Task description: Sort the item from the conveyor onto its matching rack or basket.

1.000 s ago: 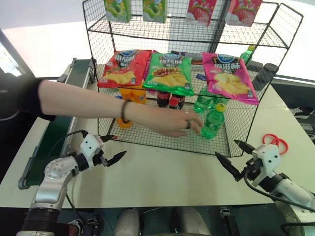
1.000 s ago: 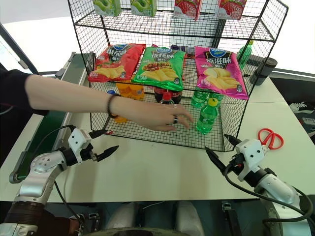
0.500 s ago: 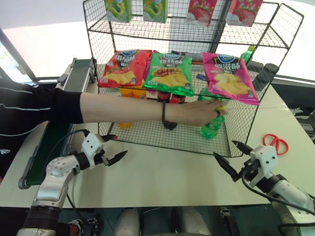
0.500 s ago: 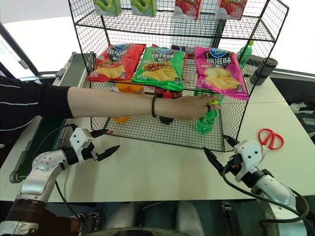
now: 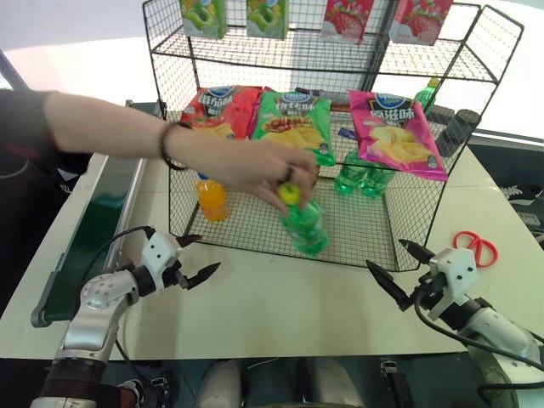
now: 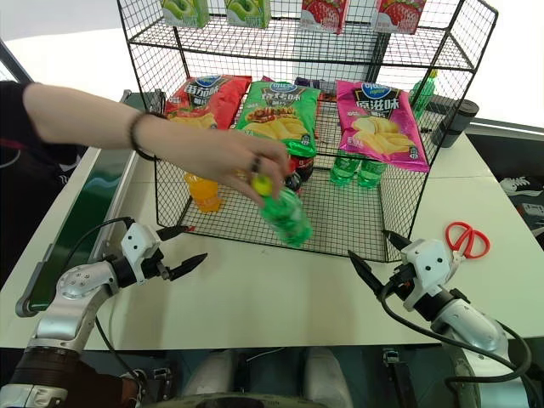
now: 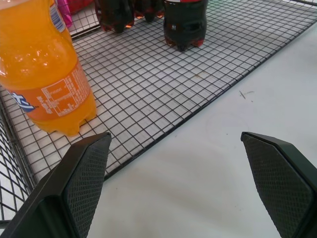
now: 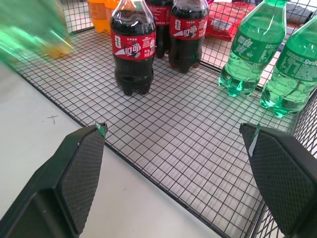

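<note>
The item, a green bottle (image 5: 306,225) with a yellow cap, hangs tilted in a person's hand (image 5: 255,161) over the front of the black wire rack's (image 5: 340,51) bottom tier. It is a green blur (image 8: 27,29) in the right wrist view. My left gripper (image 5: 206,252) is open above the white table, in front of the rack's left corner. My right gripper (image 5: 387,255) is open by the rack's front right corner. Both are empty and apart from the bottle. The conveyor (image 5: 93,229) runs along the table's left side, its belt bare.
The rack's bottom tier holds an orange bottle (image 7: 44,74), cola bottles (image 8: 132,47) and two green bottles (image 8: 250,47). Chip bags (image 5: 293,123) lie on the middle tier. Red scissors (image 5: 472,246) lie on the table at the right. The person's arm reaches in from the left.
The person's hand grasped the green bottle at the right of the bottom tier, lifted it and carried it left and toward the rack's front. Both grippers stayed still and open.
</note>
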Tool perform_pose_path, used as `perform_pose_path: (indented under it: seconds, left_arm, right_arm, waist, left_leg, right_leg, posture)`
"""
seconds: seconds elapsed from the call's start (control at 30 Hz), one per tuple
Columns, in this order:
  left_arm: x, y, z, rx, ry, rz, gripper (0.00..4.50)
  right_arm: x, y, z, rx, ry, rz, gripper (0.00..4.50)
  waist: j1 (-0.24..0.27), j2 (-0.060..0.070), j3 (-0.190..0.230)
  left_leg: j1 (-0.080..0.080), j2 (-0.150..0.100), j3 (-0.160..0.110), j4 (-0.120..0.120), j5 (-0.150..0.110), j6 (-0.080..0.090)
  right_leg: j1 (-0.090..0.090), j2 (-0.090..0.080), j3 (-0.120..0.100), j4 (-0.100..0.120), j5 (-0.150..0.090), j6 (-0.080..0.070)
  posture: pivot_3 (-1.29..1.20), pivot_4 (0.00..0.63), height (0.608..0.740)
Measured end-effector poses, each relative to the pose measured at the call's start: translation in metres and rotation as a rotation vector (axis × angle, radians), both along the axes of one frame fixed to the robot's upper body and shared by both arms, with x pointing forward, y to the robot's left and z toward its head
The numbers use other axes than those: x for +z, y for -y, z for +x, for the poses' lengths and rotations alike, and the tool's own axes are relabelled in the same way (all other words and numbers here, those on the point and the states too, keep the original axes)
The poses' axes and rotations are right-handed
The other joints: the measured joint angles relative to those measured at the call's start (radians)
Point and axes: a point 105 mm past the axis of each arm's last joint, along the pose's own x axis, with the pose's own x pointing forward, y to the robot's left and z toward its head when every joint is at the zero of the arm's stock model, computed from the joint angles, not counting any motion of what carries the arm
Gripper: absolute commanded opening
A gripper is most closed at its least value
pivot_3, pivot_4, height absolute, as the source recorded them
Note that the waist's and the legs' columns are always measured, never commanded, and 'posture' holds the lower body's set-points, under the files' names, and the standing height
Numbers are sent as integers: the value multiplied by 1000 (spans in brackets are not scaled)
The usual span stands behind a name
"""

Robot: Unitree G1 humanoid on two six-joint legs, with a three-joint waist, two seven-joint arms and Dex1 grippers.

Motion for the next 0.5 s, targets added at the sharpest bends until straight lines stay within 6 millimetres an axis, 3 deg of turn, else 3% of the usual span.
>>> perform_pose_path:
  seconds: [0.17,0.5]
  left_arm:
    - [-2,-1,-2,7,-4,-1,4500]
    - [14,-8,2,56,36,-36,4500]
  right_arm:
    - [0,0,0,6,-3,-1,4454]
    - [6,-3,4,38,14,-15,4454]
  waist:
    - [0,0,0]
    - [0,0,0]
  left_leg:
    - [0,0,0,0,0,0]
    - [0,0,0,0,0,0]
  right_leg:
    - [0,0,0,0,0,0]
    - [0,0,0,0,0,0]
  posture:
    - [0,150,740]
    - [0,150,740]
